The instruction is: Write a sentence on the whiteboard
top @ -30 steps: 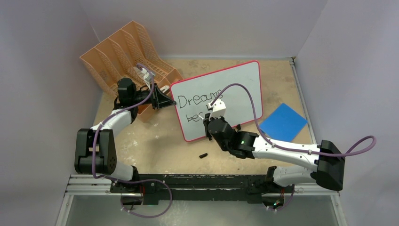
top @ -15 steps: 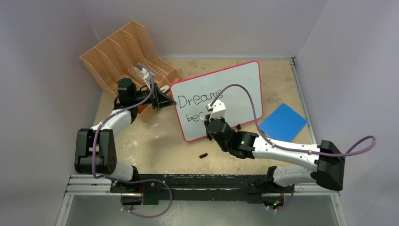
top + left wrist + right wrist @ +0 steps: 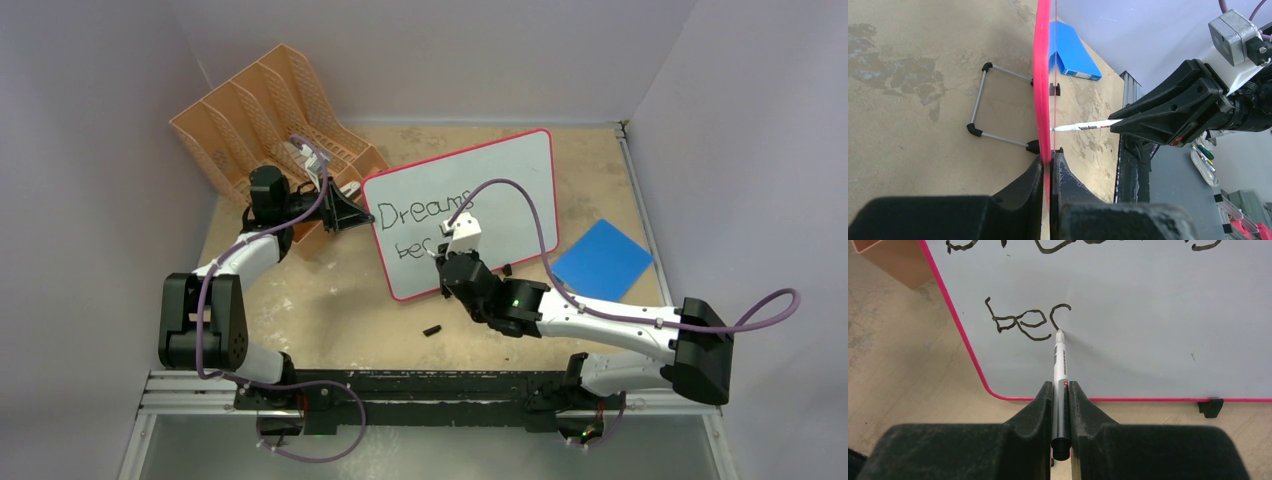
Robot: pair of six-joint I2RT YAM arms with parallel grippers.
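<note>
The right gripper [image 3: 1061, 387] clamps a marker [image 3: 1060, 360]. Its tip touches the whiteboard [image 3: 1148, 315] at the end of the writing [image 3: 1025, 322] "bec". A black foot [image 3: 1210, 407] shows lower right.

I take table [image 3: 300, 300] as anchor: tan top, worn, with pale blotches and darker stains. Left wall [image 3: 80, 200] beside table is a plain lilac-grey panel. Back wall [image 3: 430, 50] behind table and right wall [image 3: 750, 150] are the same (small metal fitting [image 3: 622, 129] at table's back right corner). Metal strip [image 3: 636, 200] runs along table's right edge. Aluminium rail [image 3: 190, 385] at table's near edge, grey surface [image 3: 450, 455] below it. Light even, shadows soft. Left wrist feed: blurred clutter [image 3: 1204, 156] past table's edge, can't name it.
</note>
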